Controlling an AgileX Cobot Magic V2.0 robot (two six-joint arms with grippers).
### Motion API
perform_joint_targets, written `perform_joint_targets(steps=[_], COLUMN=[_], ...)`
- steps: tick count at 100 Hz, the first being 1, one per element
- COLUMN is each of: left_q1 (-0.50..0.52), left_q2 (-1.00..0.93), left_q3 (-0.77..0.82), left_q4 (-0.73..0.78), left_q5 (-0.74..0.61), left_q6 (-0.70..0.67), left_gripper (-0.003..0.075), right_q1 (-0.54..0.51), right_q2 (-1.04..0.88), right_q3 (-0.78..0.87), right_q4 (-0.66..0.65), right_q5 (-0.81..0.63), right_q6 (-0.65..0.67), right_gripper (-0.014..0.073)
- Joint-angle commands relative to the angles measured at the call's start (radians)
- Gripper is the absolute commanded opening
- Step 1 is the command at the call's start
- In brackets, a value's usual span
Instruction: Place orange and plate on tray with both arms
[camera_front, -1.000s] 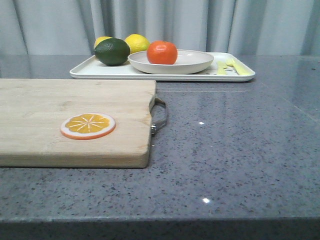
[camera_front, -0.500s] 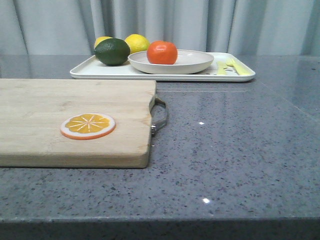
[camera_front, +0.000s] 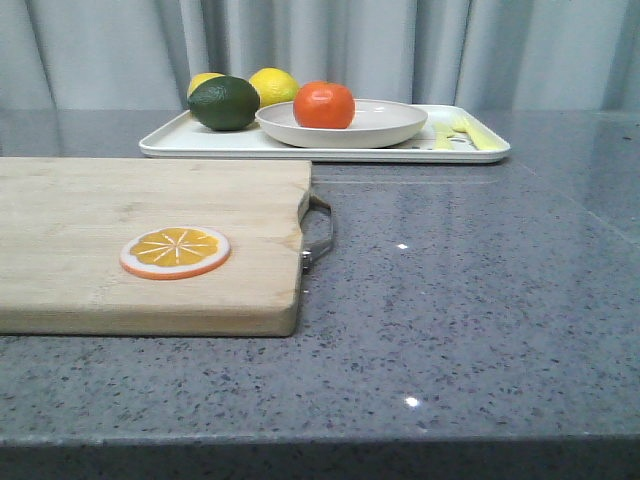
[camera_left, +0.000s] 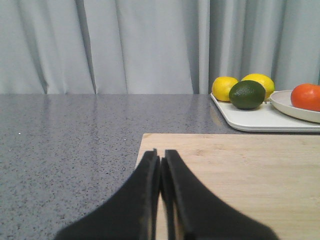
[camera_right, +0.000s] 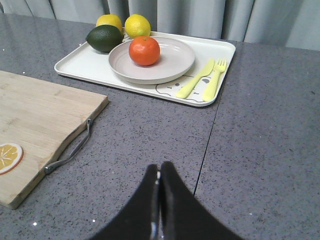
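Two lemons (camera_front: 262, 86) and a dark green lime (camera_front: 224, 103) are sitting at the far left of the tray (camera_front: 470, 152) in the front view, with the plate (camera_front: 385, 125) lying on the tray beside them and the orange (camera_front: 324, 105) resting in the plate. Nearer the camera, a wooden cutting board (camera_front: 110, 200) with a metal handle (camera_front: 319, 232) is carrying an orange slice disc (camera_front: 175, 251) — no arm is showing in this view.

From the left wrist, the left gripper (camera_left: 160, 162) is hanging with its dark jaws pressed together on nothing, over the near edge of the cutting board (camera_left: 250, 170); the tray (camera_left: 260, 121), lime (camera_left: 247, 94), lemons (camera_left: 225, 88), plate (camera_left: 292, 106) and orange (camera_left: 306, 97) are lying well beyond the jaws and off to one side.

From the right wrist, the right gripper (camera_right: 159, 175) is also showing jaws closed and empty above the grey stone counter (camera_right: 260, 150). Ahead of the jaws the tray (camera_right: 80, 62) is holding the plate (camera_right: 172, 65) with the orange (camera_right: 144, 50) in it — yellow fork and knife marks (camera_right: 205, 81) are lying alongside.
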Motion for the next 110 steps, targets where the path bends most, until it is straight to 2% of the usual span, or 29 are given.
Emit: perform_joint_targets(steps=[1, 23, 110], left_q1=[0.012, 0.023, 0.023], left_q2=[-0.024, -0.037, -0.035], left_q3=[0.009, 0.009, 0.009], left_q4=[0.0, 0.0, 0.0], left_q5=[-0.041, 0.018, 0.02], left_q6=[0.001, 0.001, 0.001], left_gripper=[-0.002, -0.002, -0.002], right_q1=[-0.001, -0.001, -0.001], right_q2=[0.006, 0.006, 0.006], right_q3=[-0.024, -0.024, -0.024], right_q4=[0.001, 0.001, 0.001], right_q5=[-0.071, -0.071, -0.071], right_q6=[-0.012, -0.012, -0.012], right_gripper=[-0.0066, -0.0066, -0.0066])
